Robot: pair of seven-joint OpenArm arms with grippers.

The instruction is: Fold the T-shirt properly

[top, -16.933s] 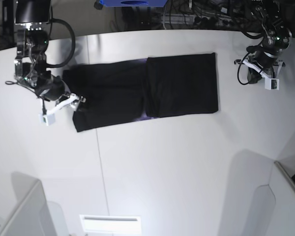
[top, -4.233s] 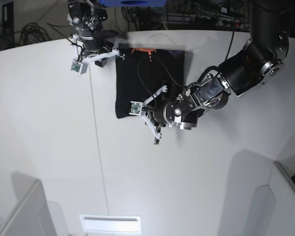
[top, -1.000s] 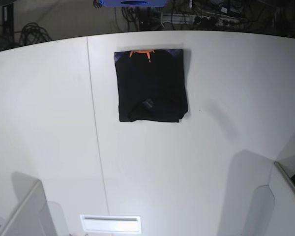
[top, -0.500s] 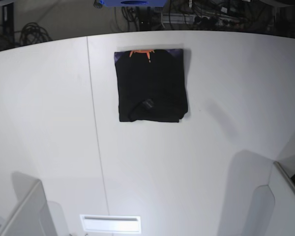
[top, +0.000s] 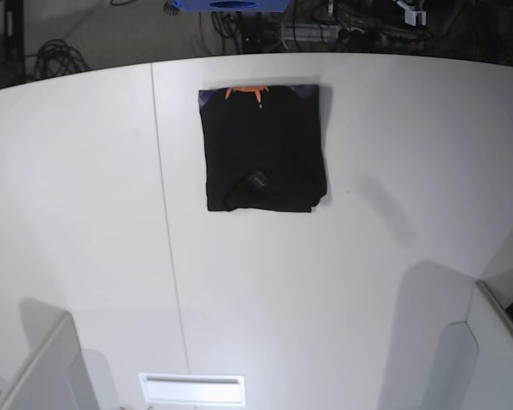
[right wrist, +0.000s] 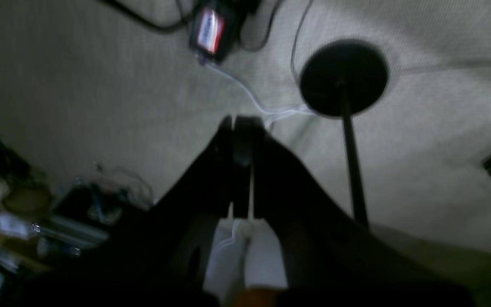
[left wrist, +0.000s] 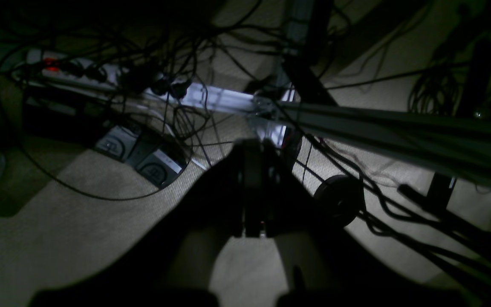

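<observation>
The T-shirt [top: 265, 149] lies folded into a compact black rectangle at the back middle of the white table [top: 368, 282]. An orange mark [top: 246, 91] and a purple edge show at its far end. Neither arm reaches over the table in the base view. In the left wrist view, my left gripper [left wrist: 252, 147] is shut with nothing in it and hangs over the floor and cables. My right gripper [right wrist: 239, 123] is likewise shut and empty above carpet. The shirt appears in neither wrist view.
Grey partitions stand at the table's near left [top: 43, 367] and near right [top: 479, 342]. A power strip [left wrist: 70, 70] and tangled cables lie on the floor behind the table. A black round stand base [right wrist: 343, 76] sits on the carpet.
The folded shirt has not moved over the last second. Both arms, which were over it about four seconds ago, have left the table area.
</observation>
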